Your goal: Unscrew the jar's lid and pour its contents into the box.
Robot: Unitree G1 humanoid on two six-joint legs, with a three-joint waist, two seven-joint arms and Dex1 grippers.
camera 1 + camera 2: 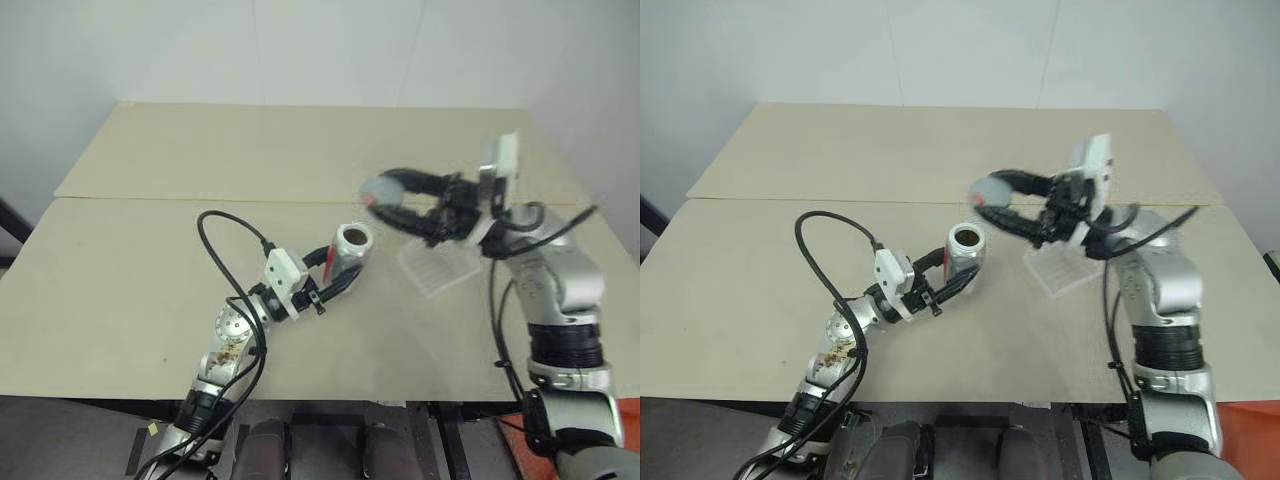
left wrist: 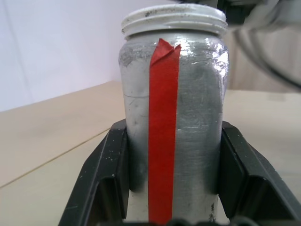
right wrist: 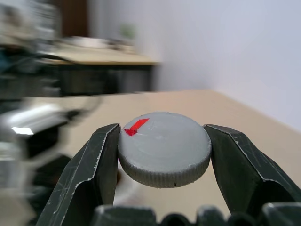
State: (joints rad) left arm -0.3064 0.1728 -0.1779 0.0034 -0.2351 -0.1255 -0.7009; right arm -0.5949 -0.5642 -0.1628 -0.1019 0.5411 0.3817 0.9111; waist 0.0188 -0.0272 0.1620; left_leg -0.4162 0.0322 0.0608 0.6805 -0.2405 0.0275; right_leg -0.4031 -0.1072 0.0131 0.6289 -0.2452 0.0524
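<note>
Beige tabletop (image 1: 150, 300) carries one shallow square tray of clear plastic (image 1: 438, 268), lying under the right arm. From the head camera, the left gripper (image 1: 345, 275) clamps one silver-grey cylindrical jar with a red stripe (image 1: 349, 250), its mouth open and brownish inside, perhaps the contents. Beside it, the right gripper (image 1: 395, 205) holds one blurred round grey lid (image 1: 380, 189) aloft. In the left wrist camera, both fingers (image 2: 101, 179) press the jar's sides. In the right wrist camera, the lid sits pinched edgewise between two fingers (image 3: 96, 165).

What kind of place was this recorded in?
Probably a lab or test room: a plain beige table against a bare white wall, and more desks with gear behind, blurred.
</note>
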